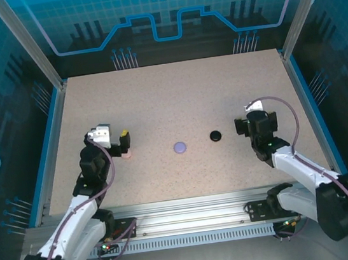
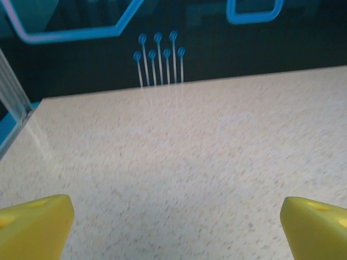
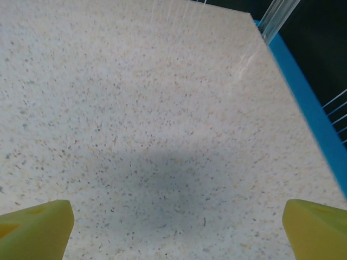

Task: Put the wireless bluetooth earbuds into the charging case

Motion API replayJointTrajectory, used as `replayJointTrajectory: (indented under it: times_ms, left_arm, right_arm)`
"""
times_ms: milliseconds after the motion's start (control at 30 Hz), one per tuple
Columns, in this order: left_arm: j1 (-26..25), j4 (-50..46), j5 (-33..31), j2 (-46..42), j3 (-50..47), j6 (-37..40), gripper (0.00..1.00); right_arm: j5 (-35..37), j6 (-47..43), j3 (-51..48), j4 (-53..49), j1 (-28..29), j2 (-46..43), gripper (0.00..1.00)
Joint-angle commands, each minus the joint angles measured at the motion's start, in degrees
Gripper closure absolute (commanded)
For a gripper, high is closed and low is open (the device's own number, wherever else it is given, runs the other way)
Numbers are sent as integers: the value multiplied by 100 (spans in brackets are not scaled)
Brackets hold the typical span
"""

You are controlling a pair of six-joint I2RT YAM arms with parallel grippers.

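Two round, closed charging cases lie mid-table: a lavender case and, to its right, a black case. The earbuds are out of view. My left gripper hovers at the left, well clear of the lavender case. In the left wrist view the left gripper is open, with bare table between its yellow fingertips. My right gripper sits just right of the black case. The right wrist view shows the right gripper open too, over its own shadow. A small pale pink bit peeks out under the left gripper; I cannot tell what it is.
The speckled table has a blue rim along its right side and upright metal posts at the back corners. Dark blue patterned walls close the cell at the back.
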Motion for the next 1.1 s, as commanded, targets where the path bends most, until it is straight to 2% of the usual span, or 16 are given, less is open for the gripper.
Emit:
replayJointTrajectory:
  times_ms: [0,233,367,467,567,600,700,1067]
  left_arm:
    - [201,1230,-37,614,-174,-290,1]
    - [204,4227,65,3102,-658,-158,1]
    - [255,4860,164,4031,-502,-95,1]
    - [464,5294,600,4513,-490,-184,1]
    - [551,4697,719,4427,-225,-243,1]
    - [552,4438,781,4413,-107,-201,1]
    - [563,3425,782,4342,367,-216,1]
    - [799,2909,731,4363,680,-555,1]
  right_arm:
    - [-555,-315,-278,2014,-262,380,0]
    - [-1161,-441,-546,3159,-507,1160,0]
    - [-1528,-360,-513,3536,-648,1530,0]
    - [-1653,-363,-644,4258,-651,2016,0]
    - [-1757,-538,-565,4548,-585,2430,0]
    - [-1919,-515,-384,4026,-623,2367,0]
    - [-2315,-338,-58,3540,-895,2460,0]
    - [-2351,-269,-38,3469,-966,2452,0]
